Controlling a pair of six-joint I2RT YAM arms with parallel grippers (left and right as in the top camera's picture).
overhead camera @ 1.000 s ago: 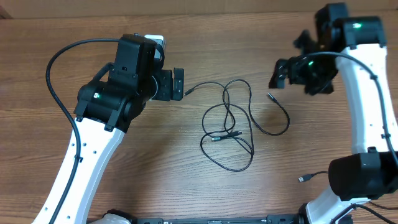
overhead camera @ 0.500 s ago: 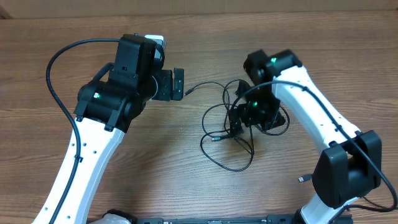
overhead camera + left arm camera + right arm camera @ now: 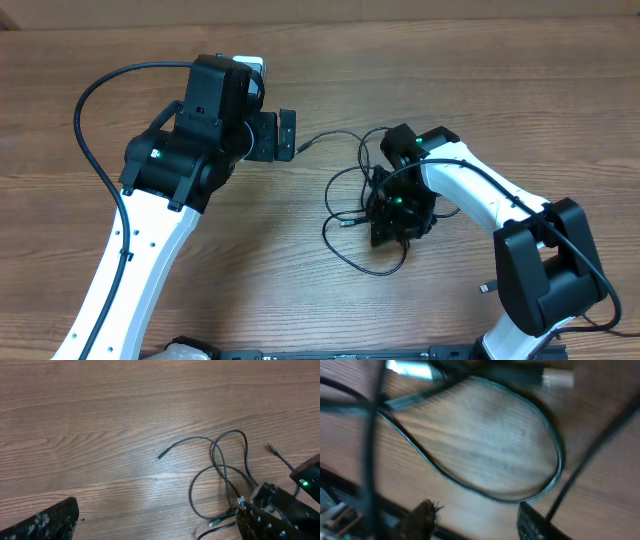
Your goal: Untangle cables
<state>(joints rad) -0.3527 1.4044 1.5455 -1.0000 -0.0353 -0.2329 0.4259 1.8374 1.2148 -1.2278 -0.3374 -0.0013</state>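
Thin black cables (image 3: 304, 146) lie looped and crossed on the wooden table (image 3: 480, 90) at its middle. My right gripper (image 3: 392, 222) is down over the right side of the tangle. In the blurred right wrist view a cable loop (image 3: 555, 455) curves just above my right gripper (image 3: 477, 520), whose fingers (image 3: 422, 517) stand apart with bare wood between them. My left gripper (image 3: 287, 135) hovers open to the left of the cables, close to a free plug end. The left wrist view shows the crossed loops (image 3: 215, 450) beyond my left gripper (image 3: 160, 530), with nothing between its fingers (image 3: 45, 520).
A thick black robot cable (image 3: 95, 150) arcs along the left arm. Another small plug (image 3: 487, 288) lies by the right arm's base. The table's far edge (image 3: 320, 22) runs along the top of the overhead view.
My right arm has swung from the back right down onto the tangle, and its jaws have narrowed. The left arm has not moved.
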